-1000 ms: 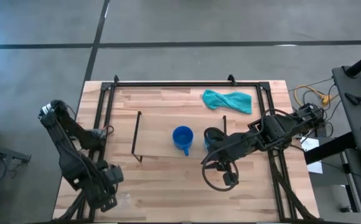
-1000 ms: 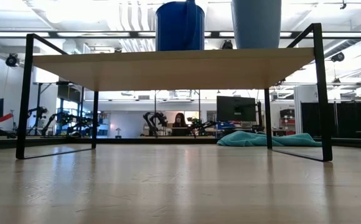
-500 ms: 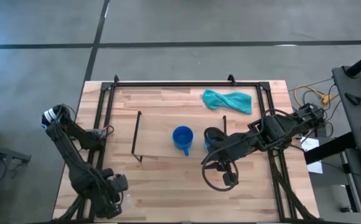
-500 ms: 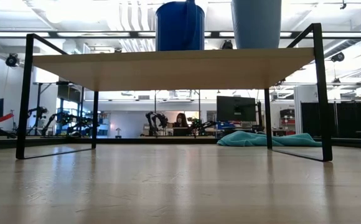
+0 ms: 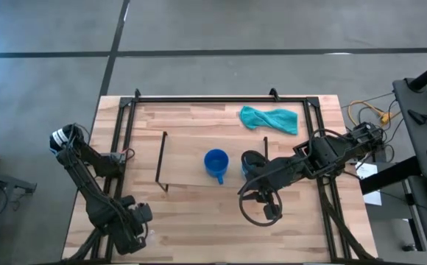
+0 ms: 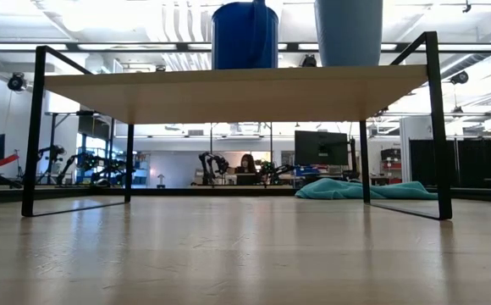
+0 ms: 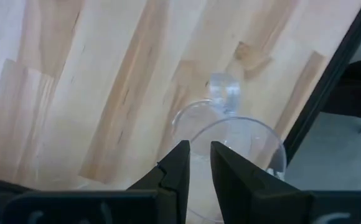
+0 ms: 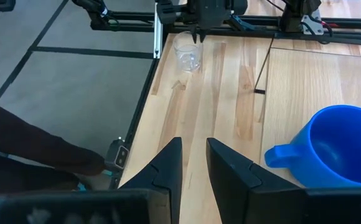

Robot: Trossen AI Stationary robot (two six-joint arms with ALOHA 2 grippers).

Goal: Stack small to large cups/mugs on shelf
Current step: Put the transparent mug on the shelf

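The left gripper (image 7: 196,163) sits at the lower left of the high view, over the table's near-left corner. Its two dark fingers (image 7: 175,171) stand a narrow gap apart, directly above the rim of the clear glass mug (image 7: 230,140); contact with the rim cannot be told. The mug is round, transparent and empty, resting on the pale wood-plank table (image 5: 191,221) beside the black frame rail (image 7: 330,68). In the right wrist view the same mug (image 8: 187,51) shows at upper centre.

The right gripper (image 8: 193,163) lies at centre right of the high view, over the right end of the shelf (image 5: 188,165). Its fingers are slightly apart and hold nothing. Its arm extends from the right edge, raised high, with the gripper tilted down.

On the light-wood shelf stand the dark blue mug (image 5: 216,163), empty, handle toward the near side, and the light blue cup (image 6: 348,32), largely hidden under the right arm from above. A crumpled teal cloth (image 5: 269,118) lies at upper right.
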